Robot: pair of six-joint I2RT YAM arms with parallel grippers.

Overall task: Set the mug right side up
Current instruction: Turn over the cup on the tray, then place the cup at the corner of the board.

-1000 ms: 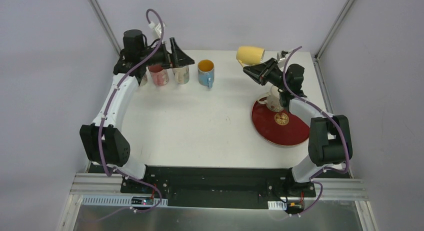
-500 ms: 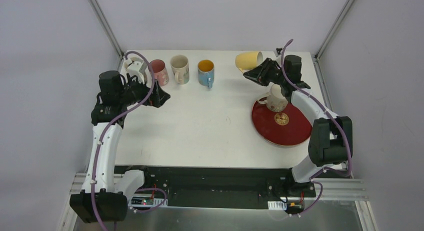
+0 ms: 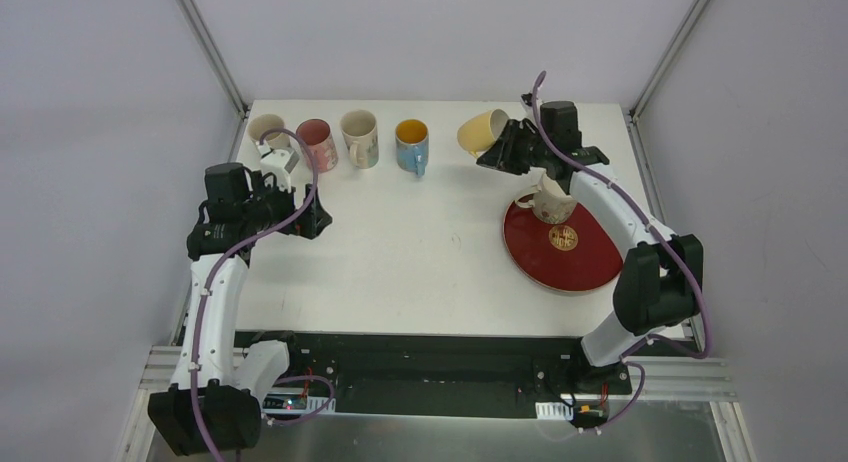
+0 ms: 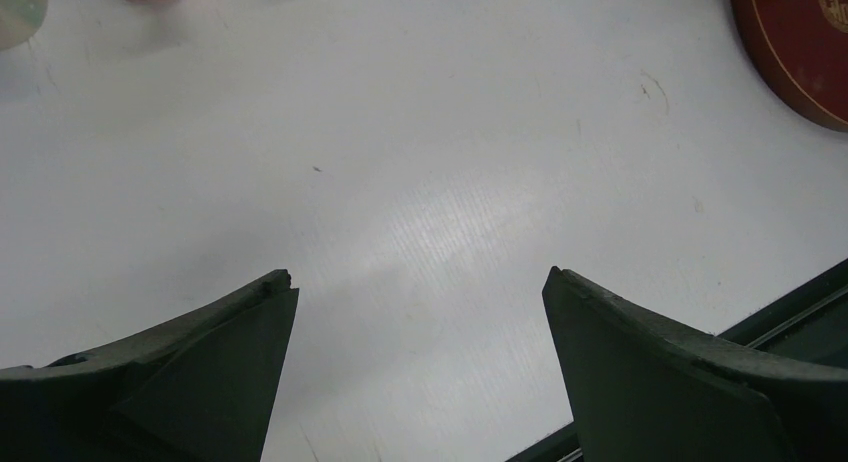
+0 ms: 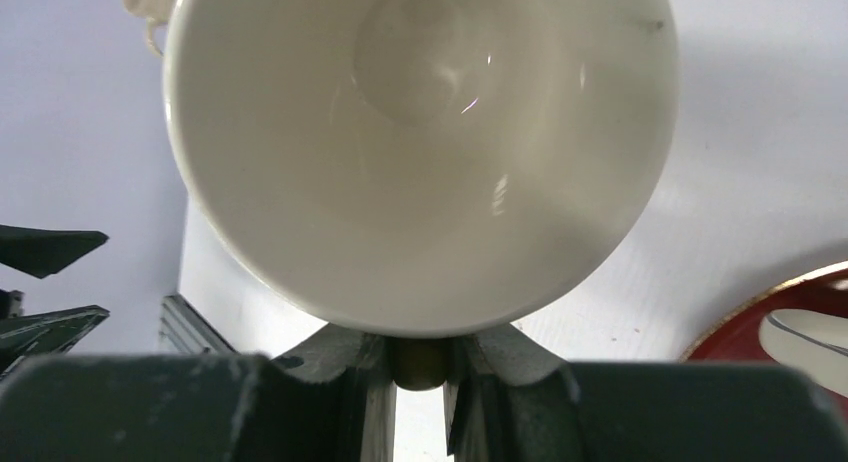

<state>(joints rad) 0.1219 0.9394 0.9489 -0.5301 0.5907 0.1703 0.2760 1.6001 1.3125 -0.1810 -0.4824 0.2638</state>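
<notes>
My right gripper (image 3: 507,148) is shut on the handle of a yellow mug (image 3: 480,132) and holds it tilted in the air over the back of the table. In the right wrist view the mug's cream inside (image 5: 420,132) faces the camera, and the handle sits pinched between my right gripper's (image 5: 420,374) fingers. My left gripper (image 3: 315,210) is open and empty over the left part of the table. In the left wrist view it (image 4: 415,277) shows only bare table between its fingers.
A red plate (image 3: 585,262) lies at the right with a white mug (image 3: 550,197) on it. A row of mugs stands at the back left: blue (image 3: 412,145), cream patterned (image 3: 360,137), pink (image 3: 318,144) and beige (image 3: 268,132). The plate's edge (image 4: 800,42) shows in the left wrist view.
My left arm has pulled back from the mug row toward the near left. My right gripper has moved down with the yellow mug and tilted it.
</notes>
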